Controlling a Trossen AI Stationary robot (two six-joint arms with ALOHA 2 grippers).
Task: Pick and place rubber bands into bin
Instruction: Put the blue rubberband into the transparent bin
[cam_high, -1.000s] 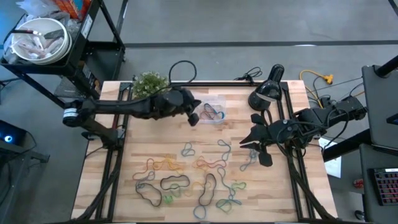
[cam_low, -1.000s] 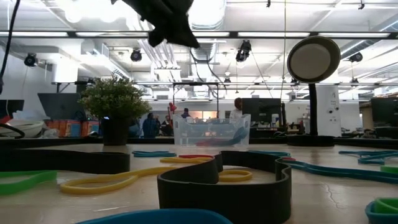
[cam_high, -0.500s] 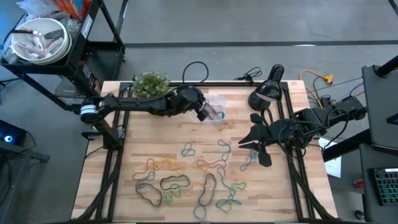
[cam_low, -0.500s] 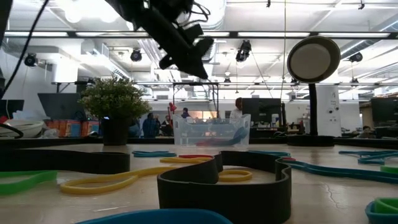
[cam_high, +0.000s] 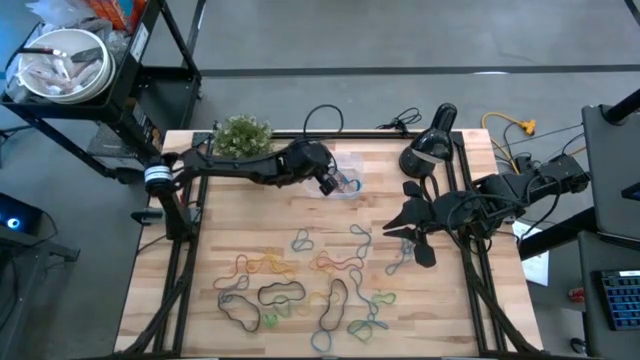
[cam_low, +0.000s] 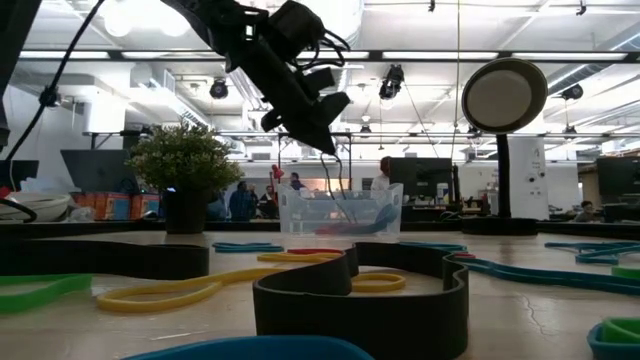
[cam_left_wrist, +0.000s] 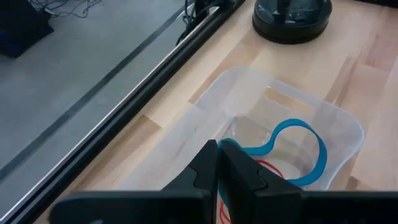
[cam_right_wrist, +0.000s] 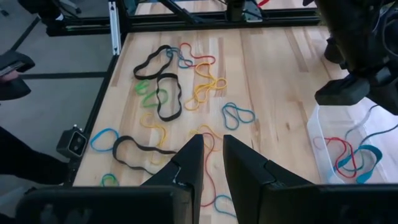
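Note:
The bin, a small clear tub, stands at the far middle of the table with a blue band and a red band lying in it. My left gripper hovers just above the bin's left end, shut on a thin dark rubber band. Many loose rubber bands in several colours lie spread over the near half of the table. My right gripper waits above the table's right side, open, with nothing between its fingers. My left gripper pinches the thin band's upper end between its two shut fingertips. The fingers slant down from the table's left. The band hangs slack below them, and its lower part reaches down inside the bin; whether it rests on the bottom cannot be told.
A small potted plant stands left of the bin, a black desk lamp right of it. A black cable loop lies behind the far edge. A white bucket sits on a cart off the table's far left.
My left gripper, still shut, has gone down and toward the table's right edge and now stands over the bin. The thin band now hangs from it into the bin.

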